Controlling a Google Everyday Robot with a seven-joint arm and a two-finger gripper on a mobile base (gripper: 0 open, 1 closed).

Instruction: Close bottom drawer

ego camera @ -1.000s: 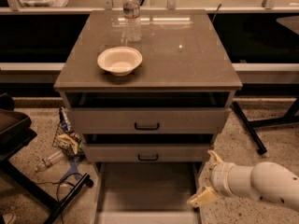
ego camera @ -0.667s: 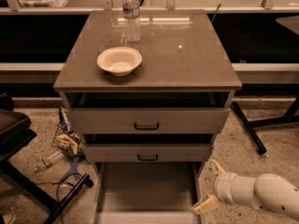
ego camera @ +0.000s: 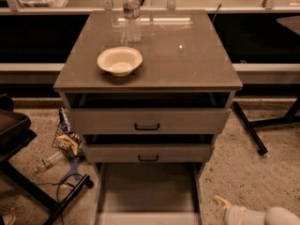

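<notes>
The bottom drawer [ego camera: 147, 187] stands pulled out; the pincer [ego camera: 222, 203] sits just beyond its right edge, apart or together I cannot tell.

On my feed the surface [ego camera: 187, 60] reads glossy grey-brown, streaked with pale reflected light. The bowl [ego camera: 119, 60] is cream. The bottle [ego camera: 132, 13] is clear with a white cap. The top drawer [ego camera: 108, 121] and middle drawer [ego camera: 117, 153] are grey-beige, each with a black handle, and the bottom drawer [ego camera: 147, 191] shows a plain grey-beige inside. The floor [ego camera: 243, 163] is beige with dark speckles. At the lower right of the frame I see the pincer [ego camera: 222, 204], pale yellow at its tip, on a white arm [ego camera: 276, 215].
</notes>
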